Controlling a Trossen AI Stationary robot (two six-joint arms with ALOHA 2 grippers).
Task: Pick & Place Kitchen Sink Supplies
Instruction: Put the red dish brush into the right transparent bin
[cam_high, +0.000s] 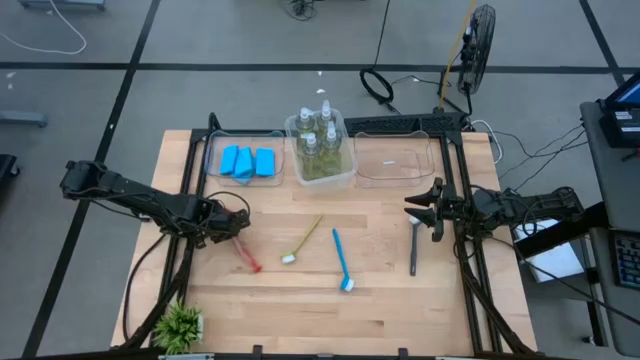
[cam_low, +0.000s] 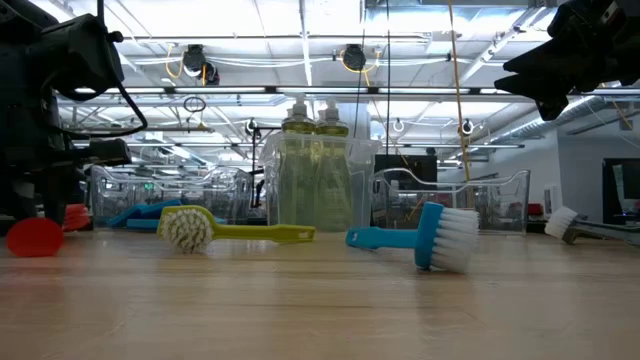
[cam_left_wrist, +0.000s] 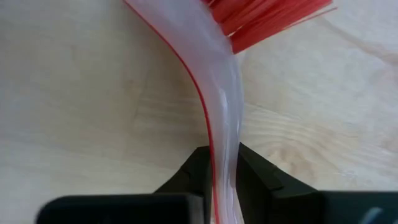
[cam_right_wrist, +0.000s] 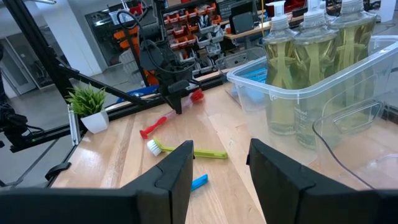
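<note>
1. Red brush (cam_high: 246, 255) lies on the wood at the left; our left gripper (cam_high: 232, 222) pinches its handle (cam_left_wrist: 221, 118), fingers pressed against both sides.
2. We should lift straight up, slowly, so the slim handle does not twist in the pinch.
3. We judge the empty bin (cam_high: 394, 165) at far right the likely home; bottles (cam_high: 319, 140) and sponges (cam_high: 248, 161) are already binned.
4. Our right gripper (cam_high: 428, 208) waits at the right, fingers spread and empty, near the grey brush (cam_high: 414, 245).

A small green potted plant (cam_high: 180, 325) stands at the wooden table's (cam_high: 300, 300) front-left corner, three clear bins (cam_high: 393, 165) along the back.
</note>
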